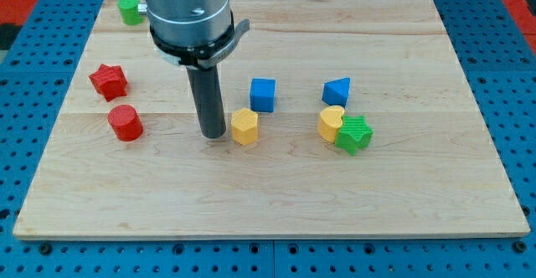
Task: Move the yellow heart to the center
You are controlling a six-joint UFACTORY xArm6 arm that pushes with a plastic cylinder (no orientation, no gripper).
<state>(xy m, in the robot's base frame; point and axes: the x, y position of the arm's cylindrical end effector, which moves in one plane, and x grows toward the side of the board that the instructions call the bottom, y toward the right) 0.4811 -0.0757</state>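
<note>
The yellow heart [330, 122] lies right of the board's middle, touching the green star [354, 134] at its lower right. My tip [213, 136] rests on the wooden board [276, 194] left of centre. It is just left of a yellow pentagon-like block [244, 126], close to it or touching; I cannot tell which. The tip is well to the left of the yellow heart, with the yellow pentagon between them.
A blue cube [263, 95] sits above the yellow pentagon. A blue triangular block [337, 91] sits above the heart. A red star [109, 80] and a red cylinder [126, 122] lie at the left. A green block [130, 10] is at the top left corner, partly behind the arm.
</note>
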